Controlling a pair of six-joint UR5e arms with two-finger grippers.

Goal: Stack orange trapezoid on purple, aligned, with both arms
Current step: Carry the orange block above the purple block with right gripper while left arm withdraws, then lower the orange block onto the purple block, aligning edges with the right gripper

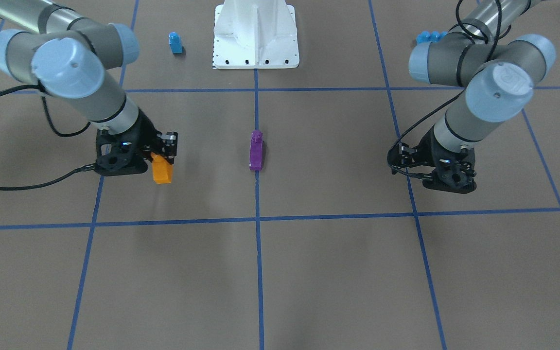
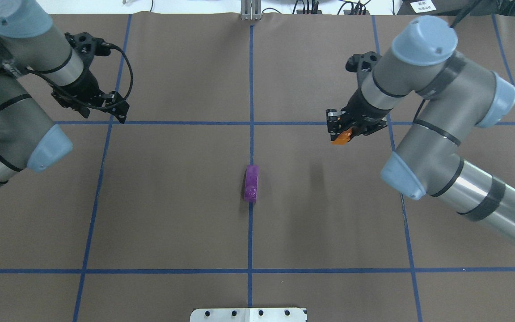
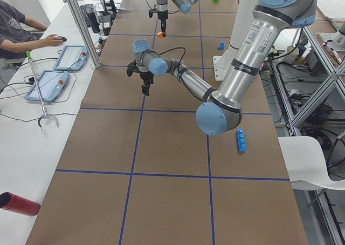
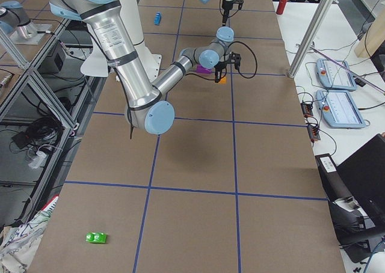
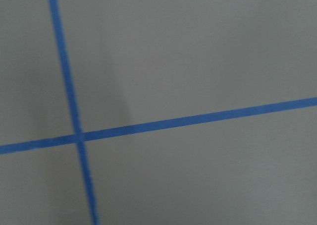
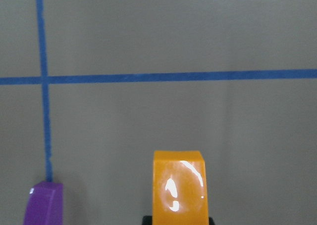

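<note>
The orange trapezoid (image 1: 162, 170) hangs in my right gripper (image 1: 162, 158), which is shut on it and holds it well above the table. It also shows in the overhead view (image 2: 341, 137) and in the right wrist view (image 6: 179, 185). The purple brick (image 1: 256, 150) (image 2: 251, 183) lies on the centre blue tape line, apart from both grippers; its end shows in the right wrist view (image 6: 44, 202). My left gripper (image 2: 114, 109) hovers empty over a tape crossing on the other side (image 1: 447, 181). Its fingers are open.
A small blue single-stud brick (image 1: 175, 43) stands near the white pedestal base (image 1: 255, 34). A long blue brick (image 3: 241, 140) lies behind my left arm. A green brick (image 4: 96, 237) lies far off. An operator (image 3: 16, 24) sits at the table's side.
</note>
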